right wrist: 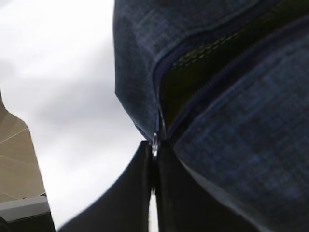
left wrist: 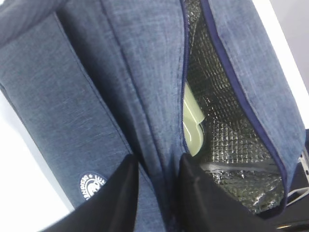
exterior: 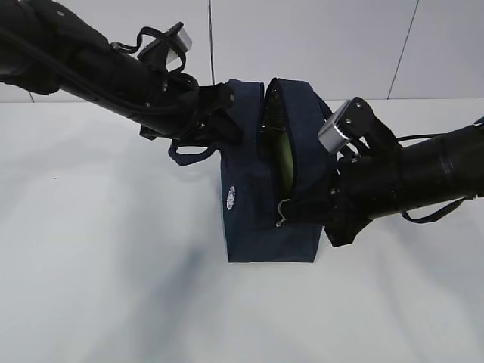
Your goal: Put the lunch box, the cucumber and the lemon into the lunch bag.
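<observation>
The lunch bag is standing upright on the white table, and the table around it is bare apart from the arms. To the left of the bag, the left arm is reaching in from the upper left corner, and the left gripper is sitting at the bag's upper left edge, beside the loop handle that is hanging down that side. In the left wrist view its two black fingers are standing slightly apart, with a fold of the navy fabric running between them; whether they are pressing on that fold cannot be told. Just past them, the bag's mouth is gaping open, showing the silvery lining, and the lunch box is lying inside the bag with its pale green lid showing against the lining. The same pale green is showing through the opening in the exterior view. To the right of the bag, the right arm is coming in low, and the right gripper is pinching the metal zipper pull at the lower end of the opening, its fingers pressed together on it.
</observation>
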You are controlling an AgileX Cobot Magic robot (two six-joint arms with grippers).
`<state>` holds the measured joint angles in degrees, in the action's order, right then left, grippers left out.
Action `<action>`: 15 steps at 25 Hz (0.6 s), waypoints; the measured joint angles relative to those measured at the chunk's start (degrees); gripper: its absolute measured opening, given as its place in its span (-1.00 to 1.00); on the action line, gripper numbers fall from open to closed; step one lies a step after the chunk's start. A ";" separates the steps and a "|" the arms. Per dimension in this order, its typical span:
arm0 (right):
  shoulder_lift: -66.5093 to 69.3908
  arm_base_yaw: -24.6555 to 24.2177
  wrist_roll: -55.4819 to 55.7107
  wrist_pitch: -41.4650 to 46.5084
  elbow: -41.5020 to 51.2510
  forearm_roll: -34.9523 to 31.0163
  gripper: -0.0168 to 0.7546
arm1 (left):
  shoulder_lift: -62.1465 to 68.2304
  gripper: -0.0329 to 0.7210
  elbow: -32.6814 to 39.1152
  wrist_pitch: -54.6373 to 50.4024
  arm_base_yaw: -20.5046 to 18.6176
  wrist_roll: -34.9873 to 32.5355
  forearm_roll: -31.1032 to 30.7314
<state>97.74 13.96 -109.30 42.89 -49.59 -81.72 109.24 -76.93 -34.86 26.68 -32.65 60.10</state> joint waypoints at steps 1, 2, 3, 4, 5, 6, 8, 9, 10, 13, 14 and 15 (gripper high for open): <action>-0.28 0.00 0.17 0.00 0.00 0.15 -0.95 | 0.00 -0.41 0.00 0.00 0.00 0.00 0.00; -0.53 0.00 0.30 0.00 0.00 0.26 -0.95 | 0.00 -0.40 0.00 0.00 0.00 0.00 0.00; -0.63 0.00 0.43 0.00 0.00 0.29 -0.95 | 0.00 -0.39 0.00 0.00 0.00 0.00 0.00; -0.75 0.00 0.67 0.00 0.00 0.29 -0.95 | 0.00 -0.38 0.00 0.00 0.00 0.00 0.00; -1.01 0.00 0.80 -0.11 0.10 0.29 -0.95 | 0.00 -0.38 0.00 0.00 0.00 0.00 0.00; -1.14 0.00 0.93 -0.11 0.08 0.29 -0.95 | 0.00 -0.37 0.00 0.00 0.00 0.00 0.00; -1.28 0.00 1.02 -0.11 0.08 0.39 -0.95 | 0.00 -0.37 0.00 0.00 0.00 0.00 0.00; -1.38 0.00 1.26 -0.11 0.08 0.61 -0.95 | 0.00 -0.36 0.00 0.00 0.00 0.00 0.00; -1.32 0.00 1.40 -0.11 0.08 0.74 -0.95 | 0.00 -0.34 0.00 0.00 0.00 0.00 0.00; -1.41 0.00 1.55 -0.11 0.12 1.06 -0.95 | 0.00 -0.18 0.00 0.00 0.00 -0.28 0.00; -1.41 0.00 1.68 -0.11 0.12 1.14 -0.95 | 0.00 -0.10 0.00 -0.11 0.00 -0.82 0.00; -1.41 0.00 1.68 -0.11 0.12 1.14 -0.95 | 0.00 0.01 0.00 -0.36 0.00 -1.26 0.00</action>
<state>96.34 13.96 -107.62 42.77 -49.47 -80.58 109.24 -76.93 -35.22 26.68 -33.91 60.10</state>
